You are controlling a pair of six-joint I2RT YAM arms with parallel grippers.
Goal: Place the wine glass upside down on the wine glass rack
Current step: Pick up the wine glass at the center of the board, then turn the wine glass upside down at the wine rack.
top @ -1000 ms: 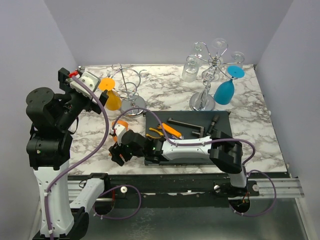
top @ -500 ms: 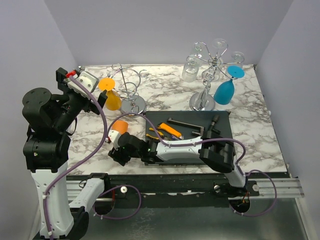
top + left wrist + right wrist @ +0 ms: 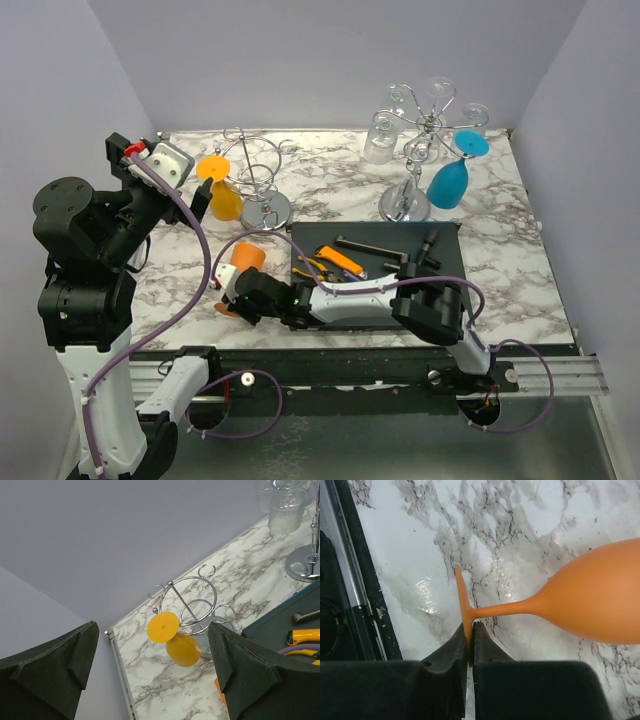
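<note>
Overhead view: right arm lies low across the marble table [image 3: 330,190], reaching left past the dark tray [image 3: 450,250]. Right gripper [image 3: 235,302] sits at the near-left part of the tabletop, against the orange wine glass [image 3: 246,258]. From above the grip itself is hidden under the wrist; only the bowl shows clearly. Right wrist view settles it: glass lies on its side on the marble, bowl off to the right, stem level, and the two fingers [image 3: 450,655] are pressed together on the edge of the foot disc, pinching it. Left gripper [image 3: 198,200] is held up at the far left, beside the small wire rack [image 3: 255,180]. Left wrist view: both fingers [image 3: 55,670] spread wide, nothing between them. Through the gap the small rack is seen with a yellow glass [image 3: 183,650] hanging from it, foot up, bowl down, somewhat tilted. The overhead view takes in the tall rack [image 3: 420,130] at the far right, carrying clear glasses [image 3: 380,140] and a blue glass [image 3: 450,180], well apart from the orange one. Yellow-handled pliers [image 3: 335,262] lie on the tray.
</note>
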